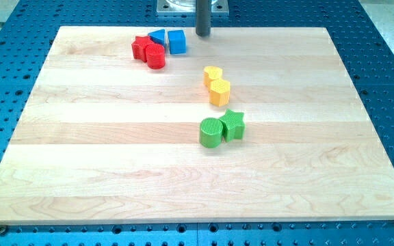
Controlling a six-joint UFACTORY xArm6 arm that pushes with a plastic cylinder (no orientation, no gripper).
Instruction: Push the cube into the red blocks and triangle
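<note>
A blue cube [176,42] sits near the view's top, with a narrow gap to a blue triangle [157,37] on its left. A red star [141,47] and a red cylinder [156,57] lie just left of and below the triangle, all in one tight cluster. My tip [202,34] is at the board's top edge, a short way to the right of the blue cube and not touching it.
Two yellow blocks [213,75] [219,91] touch each other at the board's middle. A green cylinder [211,132] and a green star [232,124] touch below them. The wooden board [81,171] lies on a blue perforated table.
</note>
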